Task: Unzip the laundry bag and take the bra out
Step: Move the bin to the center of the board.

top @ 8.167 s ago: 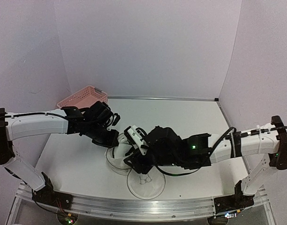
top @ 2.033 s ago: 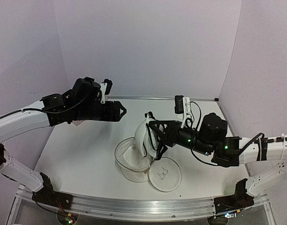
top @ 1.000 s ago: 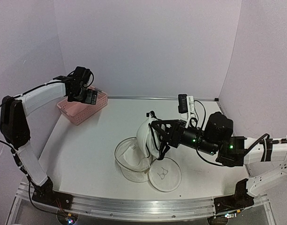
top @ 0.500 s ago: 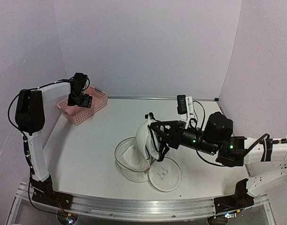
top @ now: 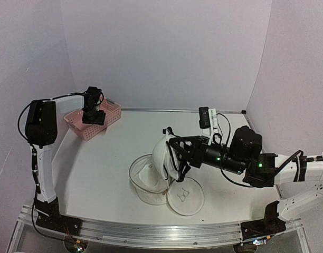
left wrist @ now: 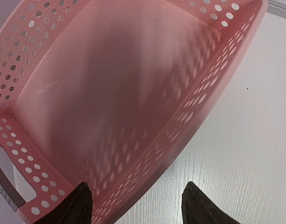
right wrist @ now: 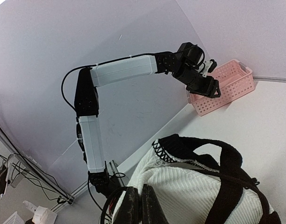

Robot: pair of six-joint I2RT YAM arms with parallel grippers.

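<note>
Top external, nearest the arm bases: what lies there?

The bag (top: pixel 147 185), unzipped and folded open on the bench (top: pixel 93 174). Its lid (top: pixel 186 196) lies flat with the logo up, and the deep half sits just to the lid's left.

And the bra (top: pixel 162 152)?

Right above that deep half, hanging from the right claw (right wrist: pixel 139 196), which is clamped together on the white fabric near its top edge. The bra hangs roughly upright, long axis top to bottom, with the dark straps looped on the claw side. Its lower end seems to reach the deep half's rim or dip inside; I can't tell whether they touch.

So which way does it need to go?

My guess is up first, then sideways, so the tail clears the mesh without dragging the bag along. The right arm is the one for it, being the one at the bra.

The left?

Far back, well apart. The left claw (left wrist: pixel 138 204) hovers over the pink basket (top: pixel 113 109) at the back-left corner, fingers apart, the basket's rim between them.

Does the basket matter?

If the bra is meant to go there, the basket lies back and left of the bra, across the bench.
</note>
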